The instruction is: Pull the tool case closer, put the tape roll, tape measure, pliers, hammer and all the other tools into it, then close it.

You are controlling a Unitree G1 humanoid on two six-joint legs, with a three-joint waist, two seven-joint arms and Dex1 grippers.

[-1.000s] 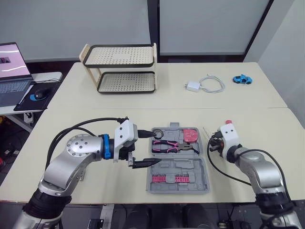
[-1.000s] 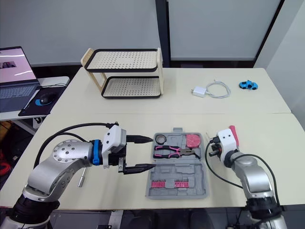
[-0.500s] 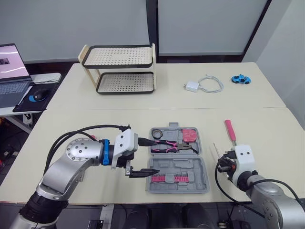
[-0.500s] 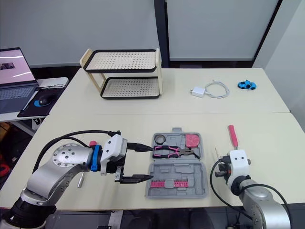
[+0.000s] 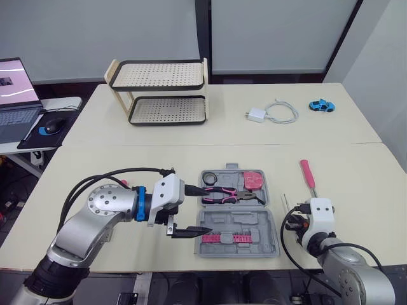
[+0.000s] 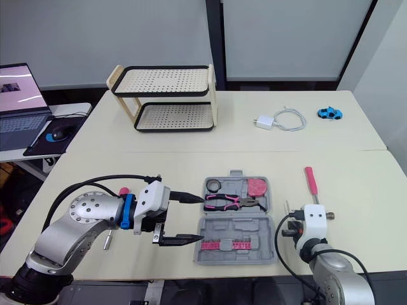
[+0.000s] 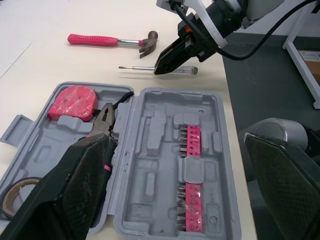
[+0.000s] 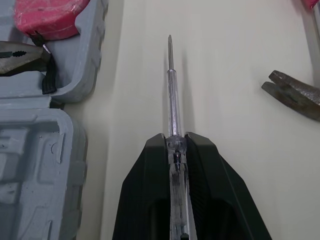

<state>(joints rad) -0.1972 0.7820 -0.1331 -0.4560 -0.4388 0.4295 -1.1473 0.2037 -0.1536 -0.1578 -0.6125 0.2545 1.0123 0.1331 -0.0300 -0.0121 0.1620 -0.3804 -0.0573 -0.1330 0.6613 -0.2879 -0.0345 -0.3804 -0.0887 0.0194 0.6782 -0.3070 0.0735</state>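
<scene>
- Since a second ago our right gripper (image 8: 175,137) has drawn back from beside the tool case's (image 5: 254,222) far right corner toward the table's near edge. It now sits to the right of the case's near half.
- That retreat has uncovered the hammer (image 7: 115,41), which lies on the table right of the case with its pink handle pointing away from us.
- Our right gripper is clamped narrowly on the clear handle of a screwdriver (image 8: 172,90). The shaft points ahead over the table between the case and the hammer head.
- Our left gripper (image 5: 207,209) has eased slightly toward the near edge. Its jaws are spread wide at the case's left side, holding nothing.
- We see the case lying open between our arms, much where it was.
- Its far half holds the tape roll (image 5: 211,178), pliers (image 5: 229,194) and pink tape measure (image 5: 254,180).
- Its near half holds a pink bit strip (image 5: 222,238).
</scene>
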